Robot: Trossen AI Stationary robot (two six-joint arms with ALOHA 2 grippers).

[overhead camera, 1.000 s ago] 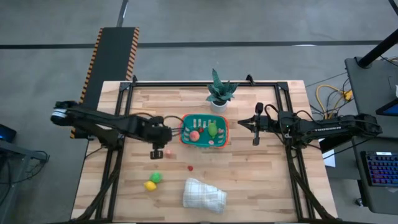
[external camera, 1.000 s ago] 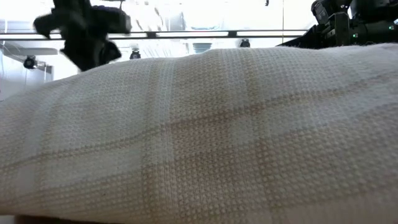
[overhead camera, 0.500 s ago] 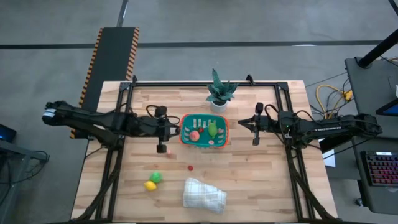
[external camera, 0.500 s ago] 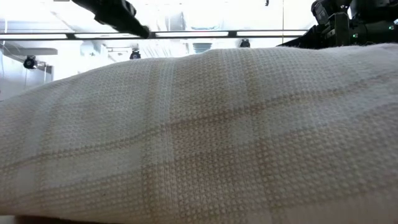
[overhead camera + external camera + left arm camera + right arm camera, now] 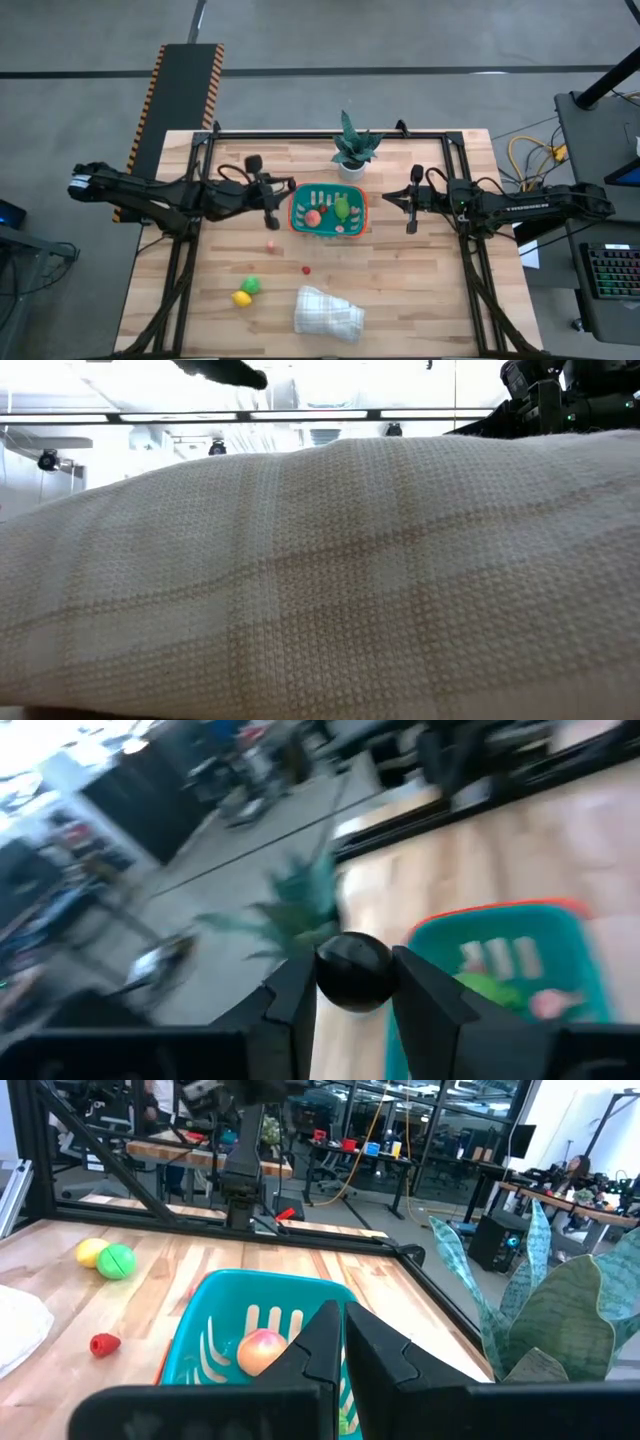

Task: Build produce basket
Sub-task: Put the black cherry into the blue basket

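Note:
The teal basket with an orange rim (image 5: 328, 208) stands mid-table and holds a pink fruit (image 5: 313, 216), a green piece (image 5: 342, 208) and a red berry. My left gripper (image 5: 287, 192) hovers at the basket's left rim, shut on a dark round berry (image 5: 352, 970). The basket (image 5: 500, 970) lies just ahead of it. My right gripper (image 5: 388, 198) waits to the right of the basket, shut and empty (image 5: 335, 1325). On the table lie a pink piece (image 5: 270, 246), a red berry (image 5: 306, 268), a green piece (image 5: 250, 285) and a yellow piece (image 5: 241, 298). My left gripper pinches the dark berry (image 5: 352, 970) between its two fingers (image 5: 290, 1005), one on each side of the ball. The fingers come about level from the table's left. The berry is lifted clear of the table.
A folded white cloth (image 5: 328, 312) lies near the near edge and fills the low view (image 5: 320, 580). A green potted plant (image 5: 352, 148) stands behind the basket at the far edge. A dark frame (image 5: 300, 133) runs along the table's far side.
My left gripper rose from above the table beside the pink piece, tipped from pointing down to about level, and swung toward the basket's left rim. The pink piece stayed on the table.

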